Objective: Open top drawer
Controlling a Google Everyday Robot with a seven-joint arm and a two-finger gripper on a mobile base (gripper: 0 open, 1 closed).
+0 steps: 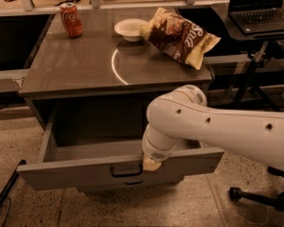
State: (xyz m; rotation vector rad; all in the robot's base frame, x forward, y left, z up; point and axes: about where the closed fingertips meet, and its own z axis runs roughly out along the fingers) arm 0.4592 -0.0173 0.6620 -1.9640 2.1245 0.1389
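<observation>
While the wide grey top drawer (85, 171) is found pulled out, the white arm's gripper (151, 163) is set at its front rim beside the black bar handle (127, 170), grip not discernible; beyond, a red can (71, 19) and white bowl (131, 29) are seen on the grey tabletop (85, 65).

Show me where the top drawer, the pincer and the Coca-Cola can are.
top drawer (66, 176), camera view: left part of its grey front.
pincer (151, 163), camera view: its tip, at the drawer's front rim.
Coca-Cola can (71, 20), camera view: its red side.
</observation>
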